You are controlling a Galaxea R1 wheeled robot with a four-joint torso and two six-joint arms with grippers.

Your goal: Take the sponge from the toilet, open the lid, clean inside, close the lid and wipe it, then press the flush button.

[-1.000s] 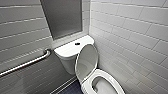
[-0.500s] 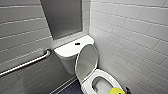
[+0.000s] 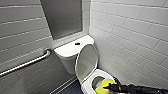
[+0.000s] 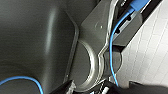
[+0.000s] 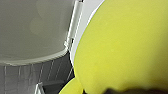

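Raised lid (image 3: 86,60) is leaned back on tank, so bowl of toilet (image 3: 66,56) is left open for cleaning. Yellow sponge (image 3: 104,86) is clamped in right gripper (image 3: 110,86), jaws apparently closed on it, and held just ahead of fingertips over bowl opening. Long axis is run on beyond gripper, free end pointed away from wrist.

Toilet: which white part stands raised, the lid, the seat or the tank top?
The lid, the oval cover tilted up on its hinge. The seat ring lies flat by the sponge, and the tank top lies level.
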